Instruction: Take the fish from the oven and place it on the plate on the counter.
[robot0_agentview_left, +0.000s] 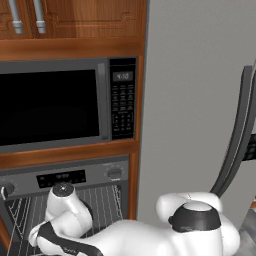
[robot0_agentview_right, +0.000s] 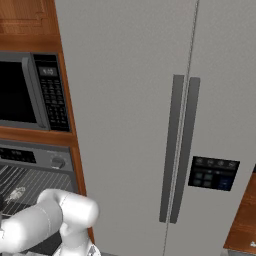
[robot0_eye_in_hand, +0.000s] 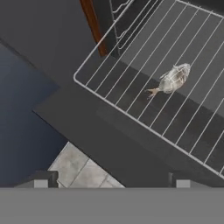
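Observation:
The fish (robot0_eye_in_hand: 173, 78), small and pale grey, lies on the pulled-out wire rack (robot0_eye_in_hand: 144, 94) of the oven (robot0_agentview_left: 65, 177), whose door (robot0_eye_in_hand: 109, 144) hangs open beneath it. In the right base view the fish (robot0_agentview_right: 16, 194) is a pale speck on the rack under the oven's (robot0_agentview_right: 35, 157) control panel. My gripper (robot0_eye_in_hand: 111, 180) hovers above the door's edge, short of the rack and well apart from the fish. It is open with nothing between its fingertips (robot0_eye_in_hand: 41, 179). The plate and the counter are out of view.
A black-windowed microwave (robot0_agentview_left: 55, 105) with a keypad sits above the oven in wood cabinetry. A tall grey fridge (robot0_agentview_right: 150, 125) with two vertical handles stands right of the oven. Tiled floor (robot0_eye_in_hand: 83, 168) lies below the open door. Nothing blocks the oven's mouth.

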